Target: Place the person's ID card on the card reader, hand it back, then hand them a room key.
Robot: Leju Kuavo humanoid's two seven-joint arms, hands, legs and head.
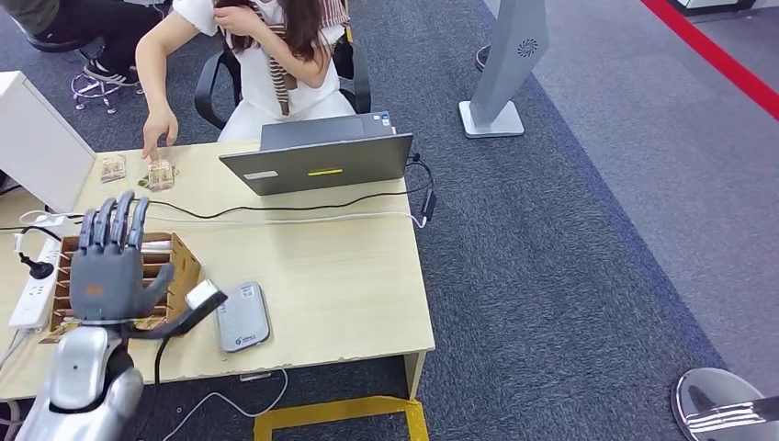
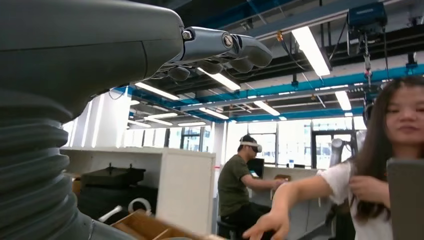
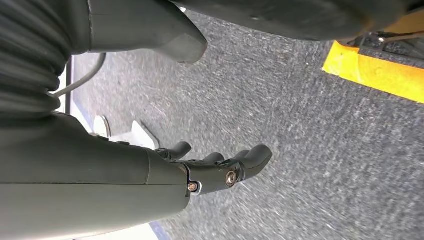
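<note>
My left hand point(image 1: 112, 266) is raised, palm away and fingers spread, above a wooden box of slotted cards point(image 1: 179, 262) at the table's left; it holds nothing. In the left wrist view its fingers point(image 2: 227, 47) point up and out. A grey card reader point(image 1: 242, 316) lies flat near the front edge, right of the box. Across the table a seated person reaches a hand point(image 1: 158, 129) down to two small clear-cased cards point(image 1: 161, 175) at the far left corner. My right hand point(image 3: 220, 167) hangs over the carpet, fingers loosely extended, holding nothing.
An open grey laptop point(image 1: 317, 156) stands at the far edge with cables running across the table point(image 1: 349, 276). A power strip point(image 1: 32, 289) and a white box point(image 1: 37, 138) are at the left. A white-headed device on a black stalk point(image 1: 204, 294) juts from my left wrist beside the reader.
</note>
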